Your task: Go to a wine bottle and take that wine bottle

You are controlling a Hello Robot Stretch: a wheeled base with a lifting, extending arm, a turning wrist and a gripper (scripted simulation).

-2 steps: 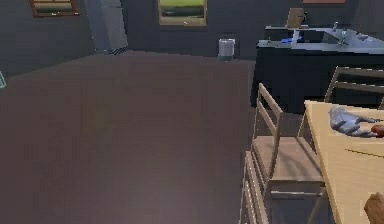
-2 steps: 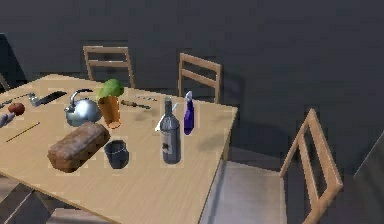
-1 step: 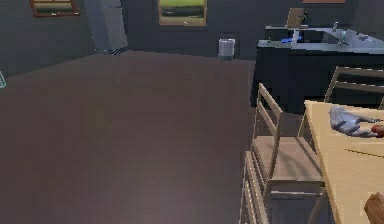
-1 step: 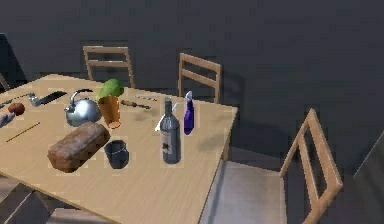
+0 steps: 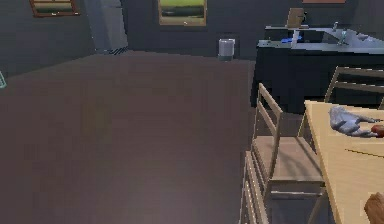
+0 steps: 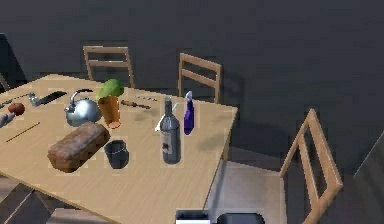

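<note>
dark walls [image 6: 300, 50], brown floor [image 5: 120, 130], wooden table [image 6: 205, 145] and chairs [image 6: 198, 72]

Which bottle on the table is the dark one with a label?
The wine bottle, the larger one nearer the camera; the slimmer bottle just behind it is purple.

In the forward view the table [image 5: 345, 160] runs off at 4 o'clock, and a red thing [image 5: 377, 129] on it is clipped at 3 o'clock, too little to name. A wall picture [image 5: 182, 10] is cropped at 12 o'clock; small items [image 5: 340, 35] on the counter [image 5: 285, 75] at 2 o'clock are mere specks. In the arm side view the gripper [image 6: 195, 217] is sliced by the edge at 6 o'clock — its fingers cannot be made out.
</note>
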